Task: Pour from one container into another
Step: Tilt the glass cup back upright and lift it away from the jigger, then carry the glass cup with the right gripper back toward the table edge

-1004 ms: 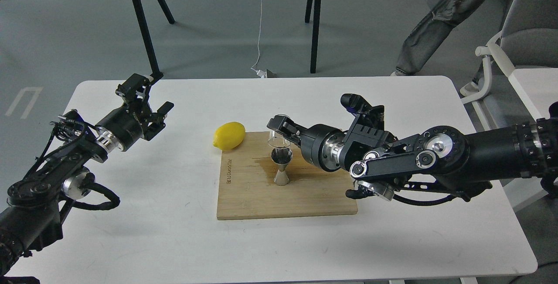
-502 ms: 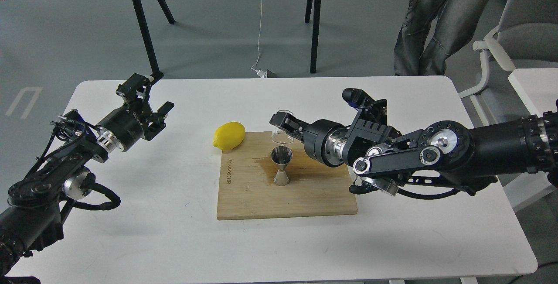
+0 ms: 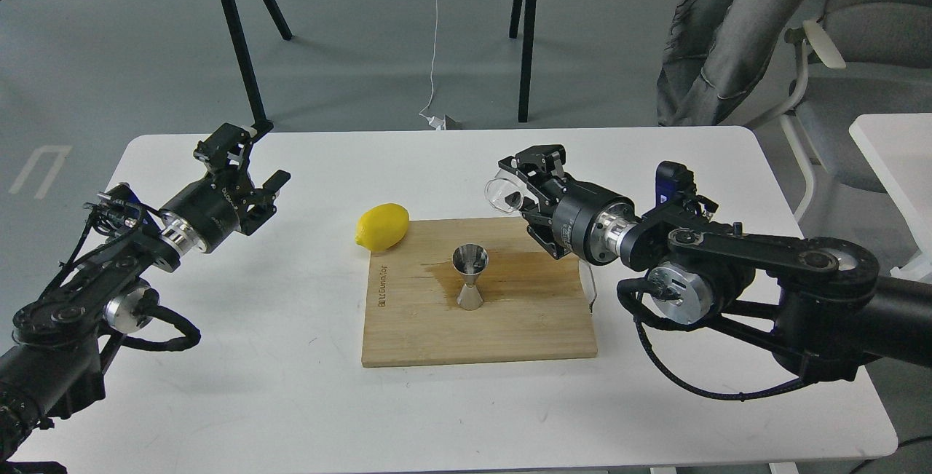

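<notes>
While the steel jigger [image 3: 470,277] sits upright near the middle of the bamboo cutting board [image 3: 477,314], the right gripper [image 3: 521,184] is holding the little clear glass tumbler [image 3: 502,192] up off the board, above and to the right of the jigger, past the board's back edge. The fingers are closed around the glass with its mouth tipped over toward the left, facing the jigger's side, though it isn't directly over the jigger's cup. Can't tell if there's any liquid in the glass, it looks pretty much empty to me.

There's a darker wet-looking patch on the board right around the jigger, mostly to its left and right, so my guess is some liquid landed on the wood. Putting the jigger on the board makes sense, since spills get caught there rather than on the white table [image 3: 218,386].

A lemon [image 3: 382,226] rests at the board's back-left corner, touching or nearly touching the edge, well clear of the pouring zone.

Over on the far side of the lemon from the board, the left gripper [image 3: 251,183] hovers over the table with its fingers spread and nothing in them, parked out of the way I'd say.
</notes>
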